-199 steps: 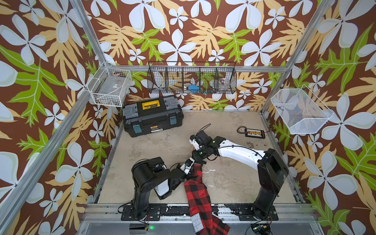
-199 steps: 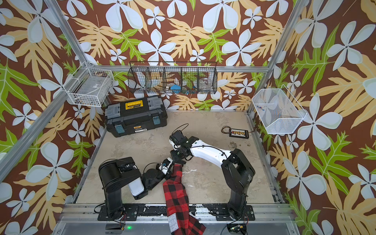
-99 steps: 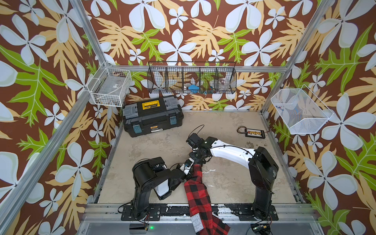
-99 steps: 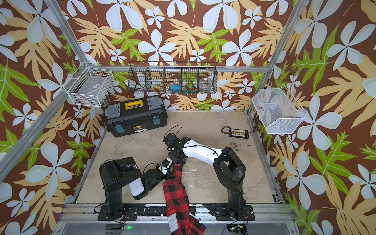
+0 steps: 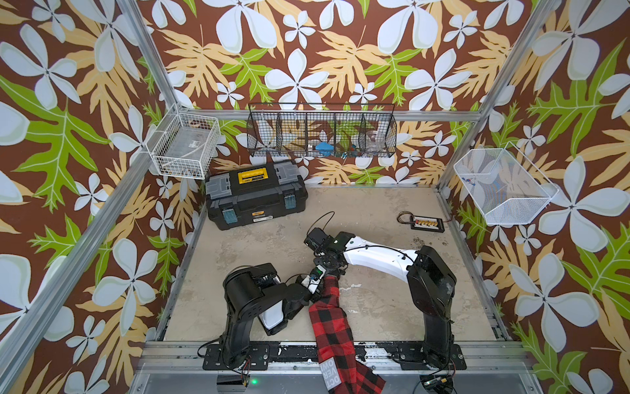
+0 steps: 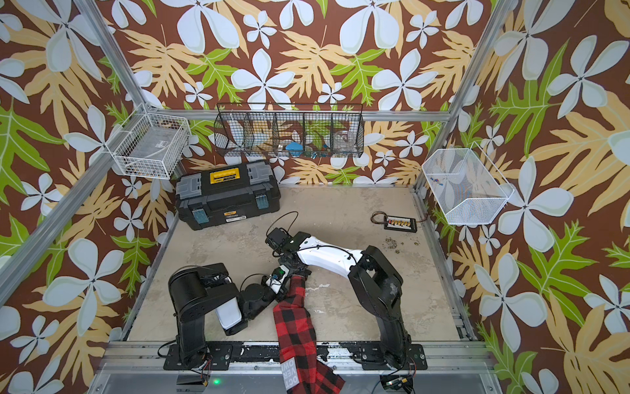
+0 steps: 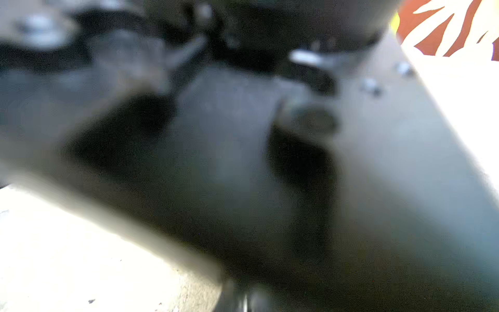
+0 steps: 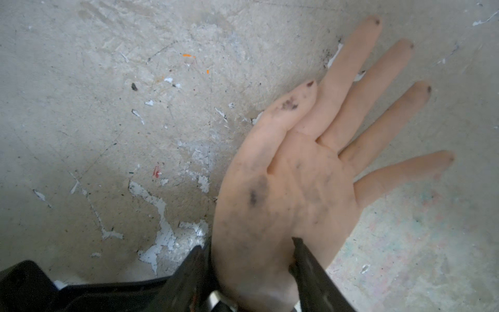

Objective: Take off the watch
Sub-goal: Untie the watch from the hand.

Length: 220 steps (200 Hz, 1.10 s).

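A mannequin hand lies palm up on the table, its arm in a red-and-black plaid sleeve. My right gripper is open, with its black fingers on either side of the heel of the hand. In both top views it reaches down at the sleeve's end. My left gripper meets it there from the left and is shut. Its wrist view is a dark blur. The watch is hidden under the two grippers.
A black toolbox stands at the back left of the table. A small connector board with a cable lies at the back right. Wire baskets hang on the left wall, the back wall and the right wall.
My right arm's elbow and forearm have swung to the left while its gripper stayed at the sleeve's end. The left arm has not moved.
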Each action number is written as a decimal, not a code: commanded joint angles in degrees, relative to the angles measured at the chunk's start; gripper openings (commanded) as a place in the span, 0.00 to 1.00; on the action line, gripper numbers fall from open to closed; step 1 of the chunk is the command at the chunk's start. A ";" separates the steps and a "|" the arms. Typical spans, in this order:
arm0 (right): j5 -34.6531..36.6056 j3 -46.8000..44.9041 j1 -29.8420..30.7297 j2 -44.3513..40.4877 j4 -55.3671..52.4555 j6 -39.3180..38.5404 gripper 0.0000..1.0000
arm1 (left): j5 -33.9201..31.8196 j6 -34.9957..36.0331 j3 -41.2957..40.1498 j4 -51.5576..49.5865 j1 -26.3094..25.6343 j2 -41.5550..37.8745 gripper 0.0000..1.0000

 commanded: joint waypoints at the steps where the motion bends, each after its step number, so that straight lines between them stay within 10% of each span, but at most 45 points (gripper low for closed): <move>1: 1.52 0.67 0.26 -0.42 -6.54 -0.14 0.48 | -2.32 -0.13 0.40 13.40 0.15 0.23 0.00; 220: -5.10 -6.98 -2.61 -10.18 -3.71 -3.77 0.29 | -2.85 -2.14 0.96 12.22 0.50 1.32 0.00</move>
